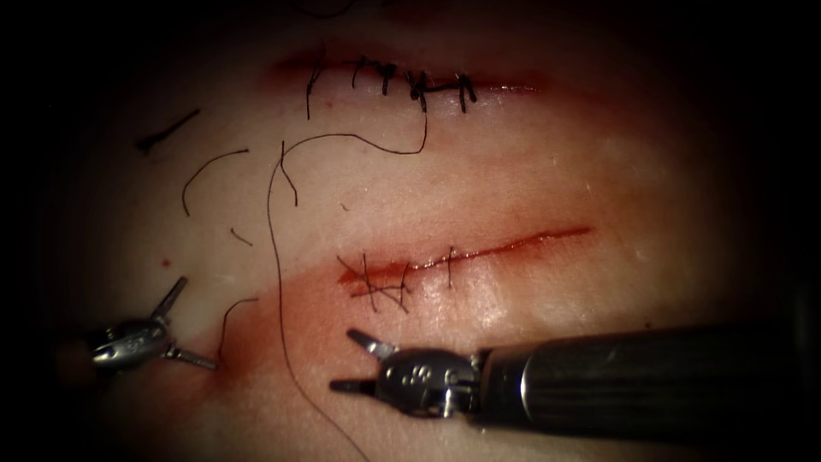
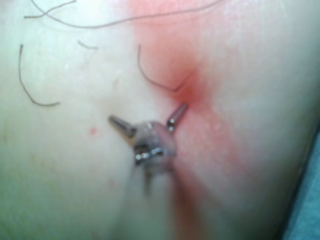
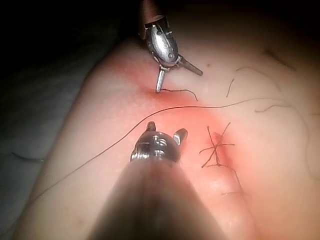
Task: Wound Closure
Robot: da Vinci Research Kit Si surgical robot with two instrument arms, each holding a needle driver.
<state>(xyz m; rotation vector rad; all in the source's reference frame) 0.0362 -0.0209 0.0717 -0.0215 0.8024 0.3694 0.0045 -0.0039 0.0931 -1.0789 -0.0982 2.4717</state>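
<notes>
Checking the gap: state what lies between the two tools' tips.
In the endoscope view, the long thread runs over reddened tissue between the left tool and right tool.

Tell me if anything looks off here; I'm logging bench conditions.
Cut ends of thread lie loose left of the cut, and red fluid smears the tissue. Both end effectors, left and right, are open and hold nothing.

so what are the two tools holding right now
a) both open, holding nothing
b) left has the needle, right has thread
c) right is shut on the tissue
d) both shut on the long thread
a: the left tool and the right tool both have their jaws spread apart over the tissue, with nothing between them; the long thread lies loose between the two.
</notes>
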